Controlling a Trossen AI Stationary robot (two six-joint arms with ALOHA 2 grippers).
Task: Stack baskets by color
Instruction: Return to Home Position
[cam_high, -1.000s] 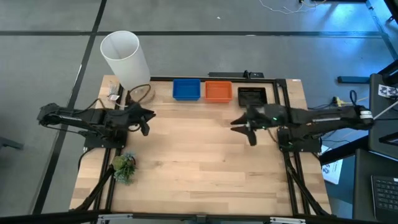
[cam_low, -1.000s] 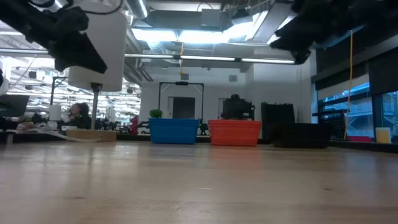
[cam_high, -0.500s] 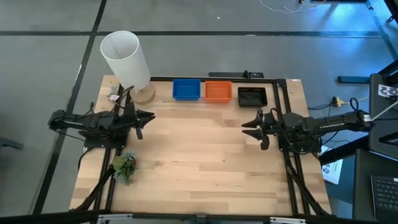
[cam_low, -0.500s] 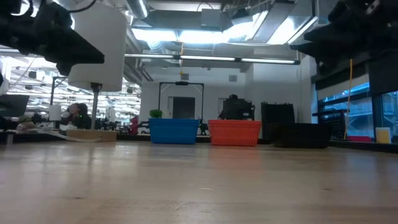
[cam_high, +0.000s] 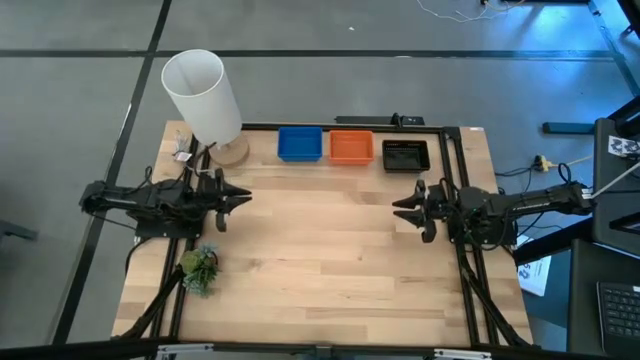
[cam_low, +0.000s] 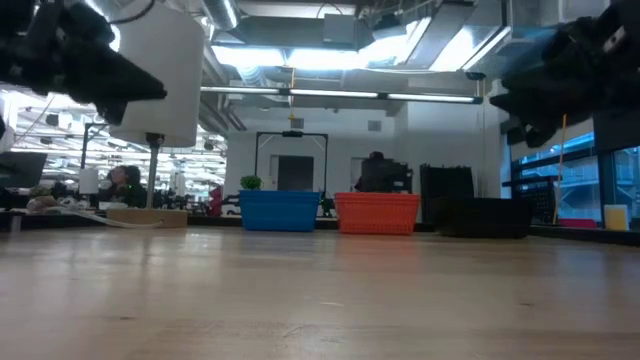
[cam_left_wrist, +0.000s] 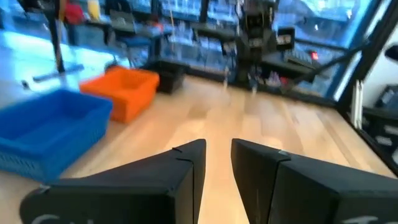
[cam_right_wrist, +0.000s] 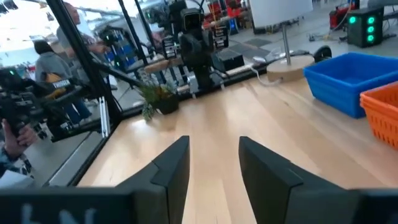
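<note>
Three baskets stand in a row along the table's far edge: blue (cam_high: 299, 143), orange (cam_high: 351, 146) and black (cam_high: 406, 154). Whether each is a single basket or several nested ones, I cannot tell. My left gripper (cam_high: 243, 197) hovers level over the table's left side. It points toward the middle, mostly shut, with nothing between its fingers (cam_left_wrist: 189, 162). My right gripper (cam_high: 397, 207) hovers level over the right side, facing the left one. It is open with nothing between its fingers (cam_right_wrist: 174, 162). Both are well short of the baskets.
A tall white cylinder (cam_high: 201, 92) on a round wooden base stands at the far left corner. A small green plant (cam_high: 200, 268) sits near the left front. Black frame rails (cam_high: 466, 270) run along the table's sides. The bare wood in the middle (cam_high: 320, 240) is free room.
My right gripper has drawn back toward the table's right edge and sunk, tipping up to level. My left gripper has kept about the same height and tipped up from a downward slant to level. The baskets have stayed where they were.
</note>
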